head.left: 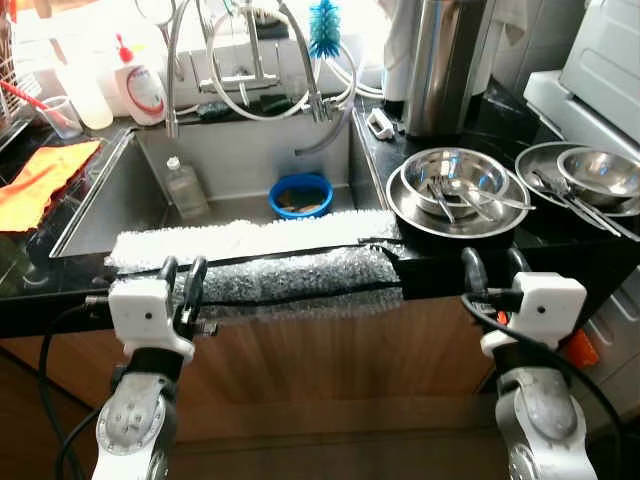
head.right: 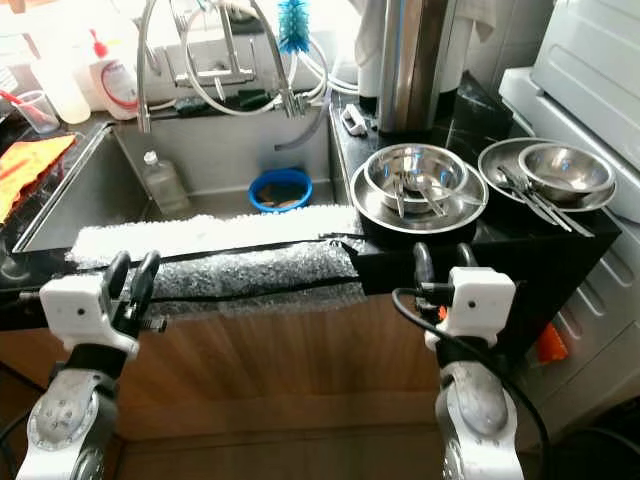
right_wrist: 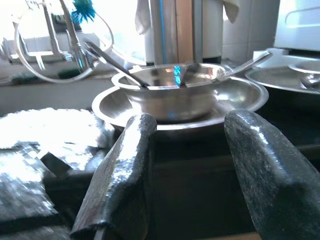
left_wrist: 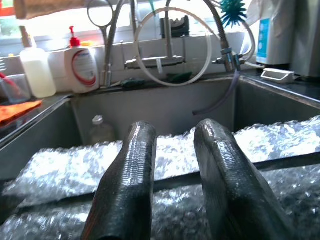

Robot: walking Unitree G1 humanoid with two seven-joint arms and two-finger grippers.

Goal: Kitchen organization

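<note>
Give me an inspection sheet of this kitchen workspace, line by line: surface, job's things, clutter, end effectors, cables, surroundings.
Surface: black counter around a steel sink; bubble wrap draped over the sink's front edge.
Job's things: steel bowl with cutlery on a steel plate; second bowl and plate further right.
Clutter: blue bowl and clear bottle in the sink; orange cloth; soap bottle; blue brush.
End effectors: left end effector open, at the bubble wrap; right end effector open, before the counter edge.
Cables: black cables along both arms.
Surroundings: faucet, wooden cabinet front.
</note>
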